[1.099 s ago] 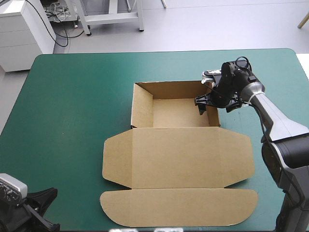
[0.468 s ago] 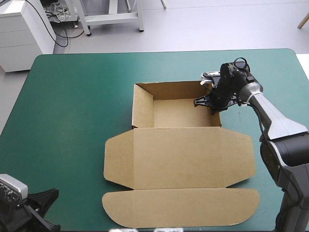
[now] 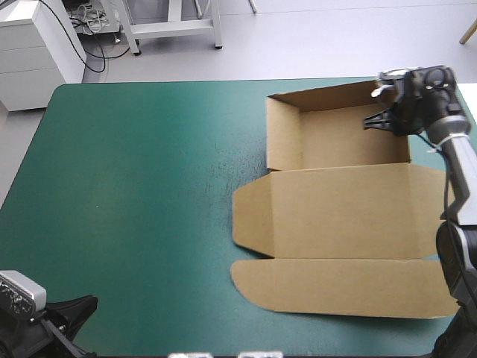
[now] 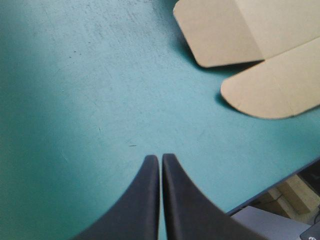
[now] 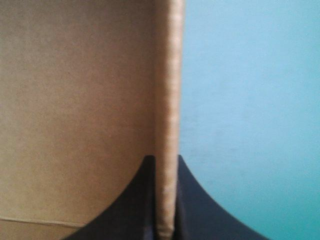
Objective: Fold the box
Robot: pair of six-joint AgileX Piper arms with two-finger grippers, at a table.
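Note:
The brown box [image 3: 335, 209] lies on the right half of the table as an open tray with raised walls, its lid and front flap flat toward the near edge. My right gripper [image 3: 389, 119] is at the tray's right wall by the far right corner. In the right wrist view the gripper [image 5: 167, 160] is shut on the box, with the wall's edge [image 5: 170, 75] running up between the black fingers. My left gripper [image 4: 161, 157] is shut and holds nothing, well above the teal-green cover at the near left corner. Two rounded flaps of the box [image 4: 235, 35] lie ahead of it.
The box's right flaps reach close to the table's right edge [image 3: 468, 97]. The teal-green cover [image 3: 134, 186] spreads bare across the left half. The table's near edge [image 4: 270, 182] runs just beside my left gripper.
The right gripper shut on the tray's right wall and dragged the whole box to the right and slightly toward the far edge. The left gripper stayed where it was.

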